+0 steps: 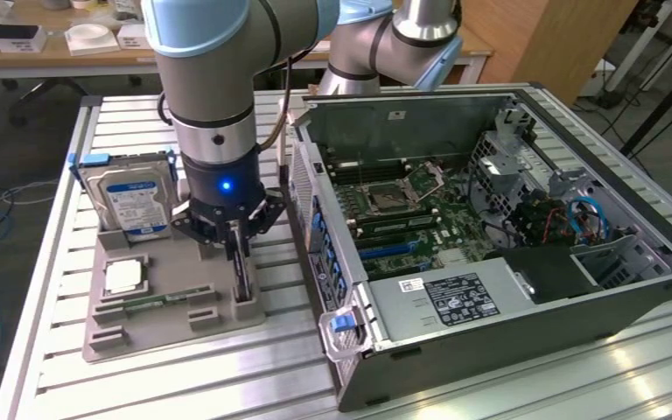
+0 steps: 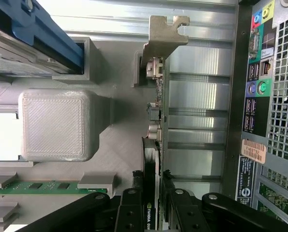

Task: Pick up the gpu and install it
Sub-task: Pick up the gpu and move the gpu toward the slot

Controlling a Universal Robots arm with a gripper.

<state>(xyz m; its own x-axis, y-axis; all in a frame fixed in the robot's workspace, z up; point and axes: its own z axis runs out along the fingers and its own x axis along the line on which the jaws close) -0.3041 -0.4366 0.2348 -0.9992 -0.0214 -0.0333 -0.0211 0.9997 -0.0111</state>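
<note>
The gripper (image 1: pixel 237 248) pointed straight down, its fingers (image 2: pixel 132 205) closed against both faces of the gpu (image 2: pixel 154 145). The card stood on edge directly beneath it in a slot of the grey holder (image 1: pixel 161 337). Its silver bracket (image 2: pixel 164 33) was the end farthest from the fingers. Just beside the gripper stood the hard drive (image 1: pixel 134 206), and on its other side the open computer case (image 1: pixel 488 289).

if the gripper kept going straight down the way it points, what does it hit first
The gpu. The gripper points straight down over the card, which stands on edge in the gray holder, so the card's upper edge lies first in its line. How much gap is left is unclear.
</note>
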